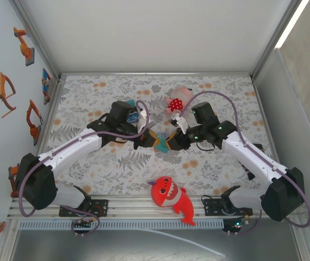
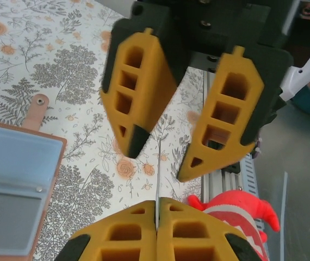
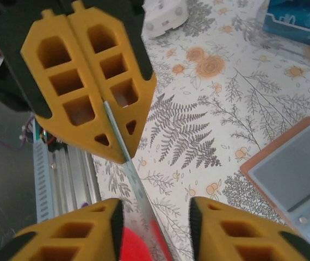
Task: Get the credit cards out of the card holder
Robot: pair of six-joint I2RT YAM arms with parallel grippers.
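Note:
A thin teal credit card hangs edge-on between the two grippers at the middle of the table. My left gripper is shut on the credit card, pinching one end of it. My right gripper is open; the credit card passes between its fingers, close to the left pad, with a wide gap to the right one. The card holder lies open and flat on the floral cloth, blue-grey inside up, its tab pointing right. In the right wrist view the card holder is at the right edge.
A red shark plush lies by the near rail, just below the grippers. A red spotted toy sits behind them. A teal box and a white object lie farther off.

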